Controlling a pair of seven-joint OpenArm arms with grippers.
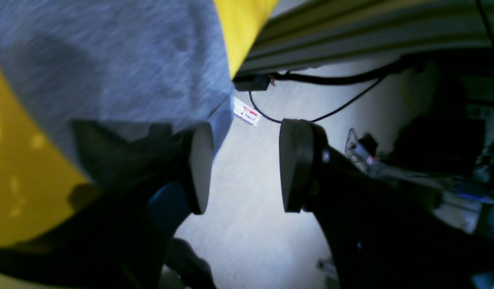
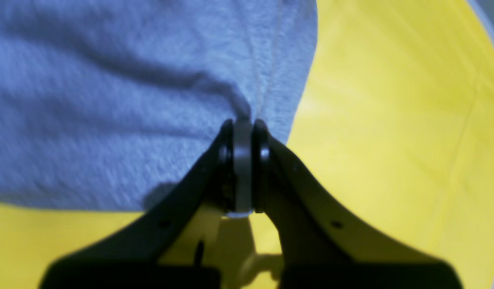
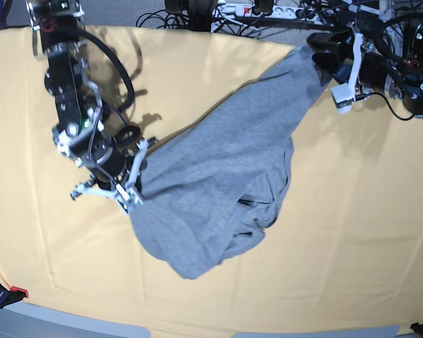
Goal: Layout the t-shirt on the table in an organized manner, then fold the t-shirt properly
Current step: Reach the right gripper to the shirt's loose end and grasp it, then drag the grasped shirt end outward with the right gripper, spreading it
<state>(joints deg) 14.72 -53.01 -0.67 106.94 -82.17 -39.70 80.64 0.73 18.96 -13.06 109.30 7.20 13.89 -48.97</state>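
T-shirt (image 3: 218, 190) fabric sits pinched in our right tool (image 2: 242, 164) at its left edge, bunched mid-worktop (image 3: 352, 267); our left tool (image 1: 244, 164) gapes past the far edge, gripping nothing. We judge a one-sided pull could slip or bunch the cloth.

The heather-grey short-sleeved cotton t-shirt (image 3: 211, 190) lay stretched diagonally in a rumpled band, no lettering showing. Its lower-left edge was bunched tightly between the closed pads of the right gripper (image 2: 242, 164), fabric fanning away ahead of it. Its far upper corner reached up beside the left gripper (image 1: 244, 164), whose pads stood apart. The wide pale yellow-orange cloth-covered table (image 3: 366, 232) spread beneath both.
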